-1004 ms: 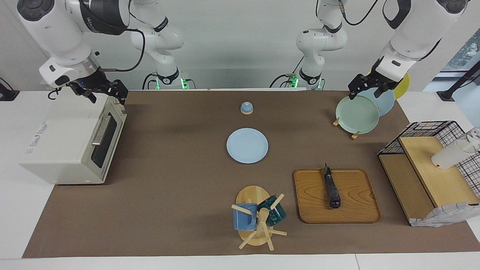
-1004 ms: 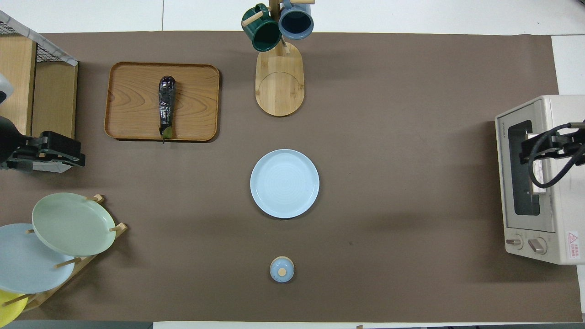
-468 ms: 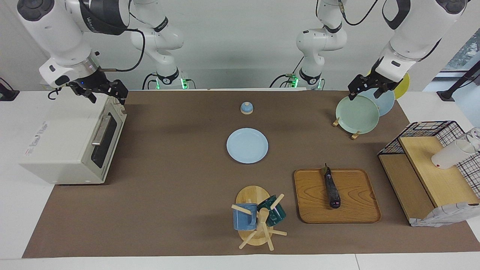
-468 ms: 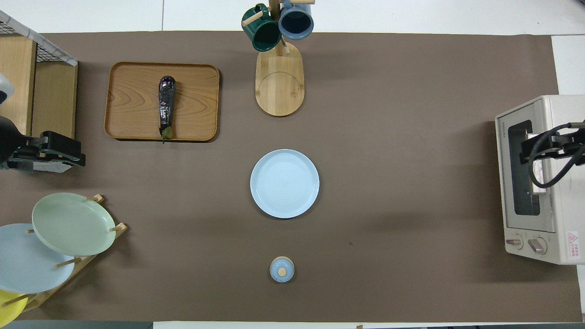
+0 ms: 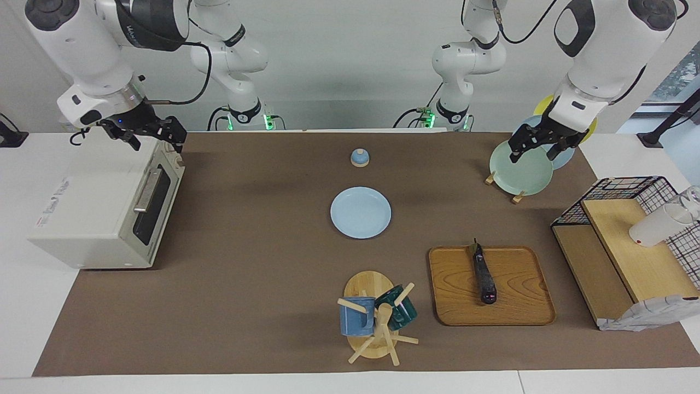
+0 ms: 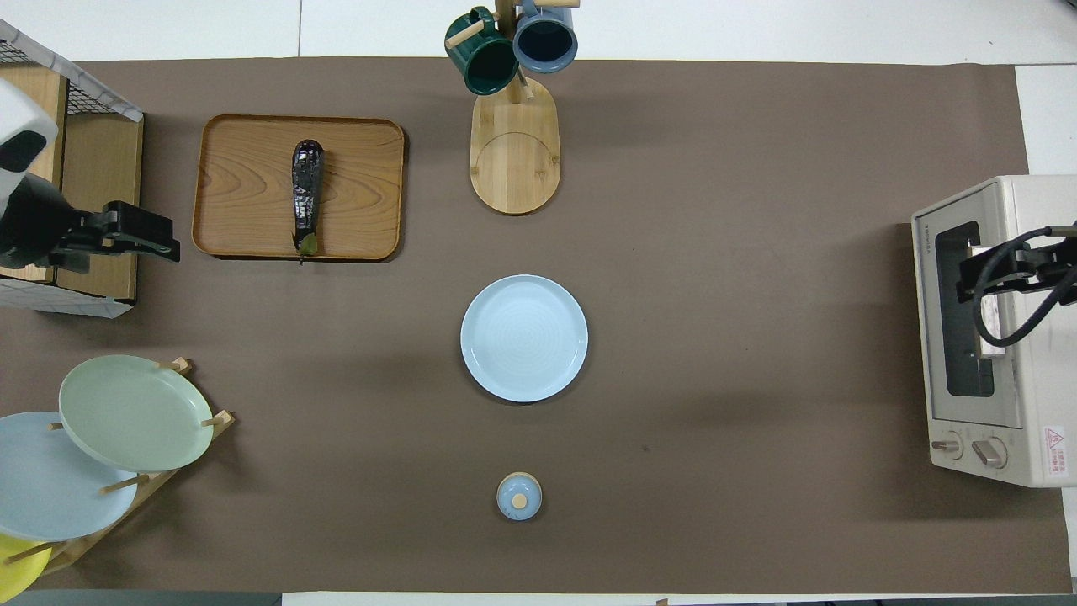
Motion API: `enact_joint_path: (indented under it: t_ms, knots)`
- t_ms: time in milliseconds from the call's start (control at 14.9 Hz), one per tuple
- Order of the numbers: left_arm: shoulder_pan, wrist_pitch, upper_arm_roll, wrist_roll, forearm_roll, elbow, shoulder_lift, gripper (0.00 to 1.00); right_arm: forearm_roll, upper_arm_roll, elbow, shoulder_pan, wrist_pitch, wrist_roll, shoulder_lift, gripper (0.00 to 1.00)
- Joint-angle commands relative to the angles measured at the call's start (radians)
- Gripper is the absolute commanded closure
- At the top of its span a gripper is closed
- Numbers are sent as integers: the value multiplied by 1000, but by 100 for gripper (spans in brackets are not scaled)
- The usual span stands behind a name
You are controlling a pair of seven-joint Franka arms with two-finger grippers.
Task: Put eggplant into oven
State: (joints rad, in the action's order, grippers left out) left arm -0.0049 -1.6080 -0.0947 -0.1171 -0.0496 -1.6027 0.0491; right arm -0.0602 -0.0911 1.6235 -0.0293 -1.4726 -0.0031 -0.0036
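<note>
The eggplant (image 5: 484, 273) lies crosswise on a wooden tray (image 5: 519, 306), stem end toward the robots; it also shows in the overhead view (image 6: 306, 195). The off-white oven (image 5: 93, 213) stands at the right arm's end of the table with its door shut (image 6: 959, 320). My left gripper (image 5: 533, 153) (image 6: 156, 242) is open and empty, up in the air over the mat between the plate rack and the tray. My right gripper (image 5: 156, 143) is open and empty, hovering over the oven's top front edge (image 6: 976, 273).
A light blue plate (image 5: 360, 212) lies mid-table, a small blue lid (image 5: 359, 157) nearer the robots. A mug tree (image 5: 377, 320) with two mugs stands beside the tray. A plate rack (image 5: 519, 167) and a wire-and-wood shelf (image 5: 629, 241) stand at the left arm's end.
My left gripper has moved from over the plate rack toward the wooden tray and a little lower. The right arm, the eggplant and the oven have not moved.
</note>
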Motion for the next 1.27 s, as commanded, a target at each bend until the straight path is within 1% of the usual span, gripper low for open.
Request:
enact_joint_path:
  t_ms: [0,67,201,468,669,736,803,870,937,1004,1071,1138,1204]
  knots:
    - [-1,13,-5,17,2,148,160,0,23,-2,15,6,-14,-2,-15,0]
    - [-1,13,-7,17,2,199,217,0,23,-2,15,6,-14,-2,-15,0]
    - [0,-6,-19,37,1,251,311,0,23,-2,15,6,-14,-2,-15,0]
    - [-1,-134,-33,66,-1,260,435,0,23,-2,16,6,-15,-6,-15,0]
    - [-15,-240,-43,85,-1,294,569,0,23,-2,16,6,-15,-2,-15,0]
    - [-18,-272,-49,85,-1,297,596,0,22,-1,18,2,-17,-14,-15,0]
    - [-20,-311,-51,88,7,293,606,0,25,-1,30,9,-40,-20,-16,0]
    - [-20,-332,-50,96,16,288,612,0,26,-2,62,8,-98,-17,-29,26]
    - [-23,-349,-50,111,33,284,618,0,26,-2,88,12,-148,-27,-36,58]
    - [-32,-378,-50,116,51,268,623,0,26,-2,113,29,-179,-44,-42,82]
    - [-37,-407,-50,117,65,235,621,0,26,-2,133,35,-190,-63,-53,100]
    - [-38,-430,-50,122,76,210,620,0,25,-4,159,32,-202,-55,-59,100]
    - [-35,-429,-51,131,77,205,623,0,22,-4,206,34,-266,-51,-71,100]
